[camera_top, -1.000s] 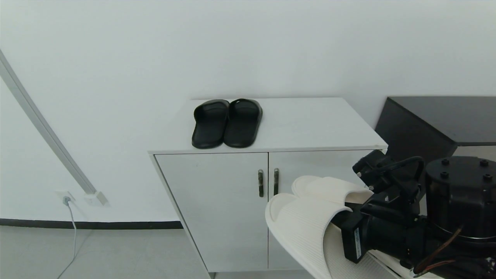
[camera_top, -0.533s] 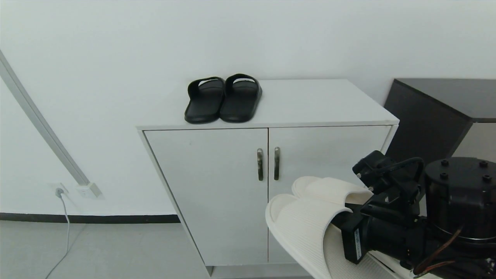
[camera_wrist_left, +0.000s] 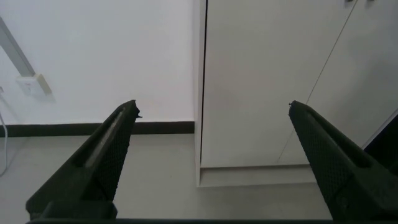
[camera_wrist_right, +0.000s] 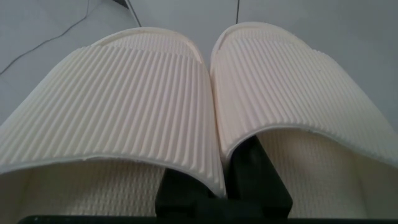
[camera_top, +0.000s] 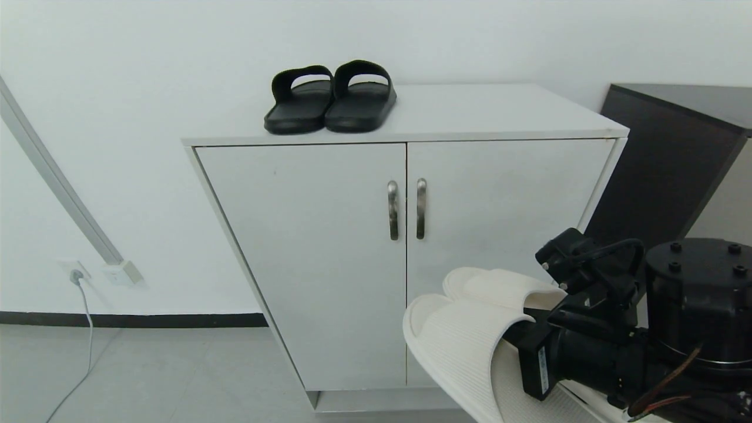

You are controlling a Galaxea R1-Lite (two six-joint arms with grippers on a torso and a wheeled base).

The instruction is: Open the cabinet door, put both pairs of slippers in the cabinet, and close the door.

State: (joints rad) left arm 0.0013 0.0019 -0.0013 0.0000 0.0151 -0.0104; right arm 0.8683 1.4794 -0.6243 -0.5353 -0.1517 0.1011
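Right gripper point(camera_top: 531, 329), head view: clamped on the white slippers point(camera_top: 464, 335); cabinet point(camera_top: 305, 247) doors shut, upright handles point(camera_top: 392, 210) ahead, up-left of it; black slippers point(camera_top: 329, 97) on top.
Left gripper point(camera_wrist_left: 211, 109), left wrist view: spread wide, empty, facing the cabinet's lower left edge; better placed for the handle, I judge.
Right wrist view: both white slippers pinched side by side.

The cabinet point(camera_top: 305, 264) stood against the wall point(camera_top: 117, 88), both doors shut, their two handles point(camera_top: 392, 210) side by side at the middle seam. One pair of slippers point(camera_top: 329, 100) sat on its top, toward the left (heels at the front edge, the two touching). The other pair of slippers point(camera_top: 470, 335) hung low before the right door, clamped side by side in the right gripper point(camera_top: 531, 338). A wall socket point(camera_top: 75, 273) lay left of the cabinet, and another piece of furniture point(camera_top: 658, 170) stood just to its right.
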